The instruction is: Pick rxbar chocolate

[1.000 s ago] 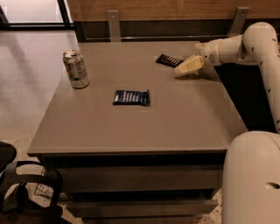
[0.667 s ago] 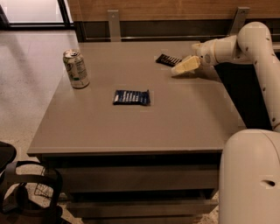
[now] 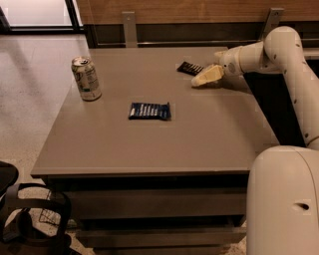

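— Gripper first: we're seeing it low over the table, at its two o'clock. We're not managing to tell how wide it's gaping.

— We're spotting the rxbar chocolate lying flat just beside it at ten o'clock, its long axis running ten-to-four.

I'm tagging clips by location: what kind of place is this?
Probably an office break area or lab mock-up, not a home: a plain grey table on a speckled hard floor, with a wood-panelled wall behind. The gripper is beside the rxbar chocolate at the table's far right.
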Robot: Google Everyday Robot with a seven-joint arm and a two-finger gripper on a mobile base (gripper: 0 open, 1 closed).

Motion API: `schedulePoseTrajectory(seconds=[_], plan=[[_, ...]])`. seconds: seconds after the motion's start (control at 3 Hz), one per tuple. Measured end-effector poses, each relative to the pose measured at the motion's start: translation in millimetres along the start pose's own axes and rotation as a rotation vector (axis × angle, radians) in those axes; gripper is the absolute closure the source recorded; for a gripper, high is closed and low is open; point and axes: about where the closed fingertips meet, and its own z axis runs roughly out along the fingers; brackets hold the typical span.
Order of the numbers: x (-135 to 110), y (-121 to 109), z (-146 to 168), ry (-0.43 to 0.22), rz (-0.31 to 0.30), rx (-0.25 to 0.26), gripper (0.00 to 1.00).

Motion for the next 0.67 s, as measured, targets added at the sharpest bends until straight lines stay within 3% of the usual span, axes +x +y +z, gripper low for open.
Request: schedulePoseTrajectory(seconds=[0.33,0.67], plan=[[8.9,5.0,9.9,0.004,0.032,-0.024,0.15],[14.3,8.4,15.4,0.005,0.050,-0.042,0.05]])
